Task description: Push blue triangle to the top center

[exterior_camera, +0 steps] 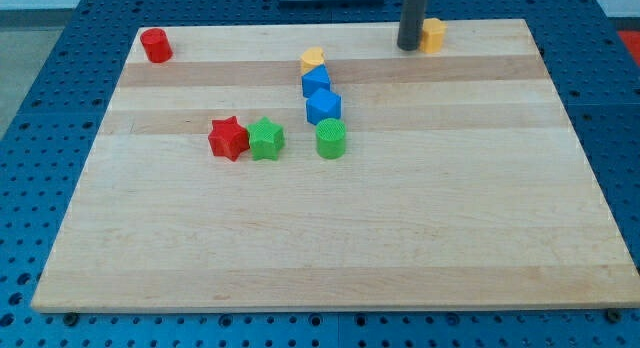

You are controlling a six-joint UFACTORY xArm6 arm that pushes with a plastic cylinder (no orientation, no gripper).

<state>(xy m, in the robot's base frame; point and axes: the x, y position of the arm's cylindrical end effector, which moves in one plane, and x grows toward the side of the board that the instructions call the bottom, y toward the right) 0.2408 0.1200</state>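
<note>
**Blue triangle sits on the upper board, rod far off at the top edge**

Blue triangle (315,82) lies in the board's upper part, near the view's centre line. A yellow block (313,59) touches it from the view's top, and a blue block (323,106), many-sided, touches it from below; a green cylinder (331,139) stands just under that, closing a short column. To the view's left, a green star (266,139) and a red star (228,138) sit side by side, touching. A red cylinder (155,45) rests at the top left corner of the wooden board (400,228). My tip (409,48) stands at the top edge, right of centre, just beside an orange-yellow block (432,35), well apart from the triangle. I carry no pincer, only the rod.
</note>
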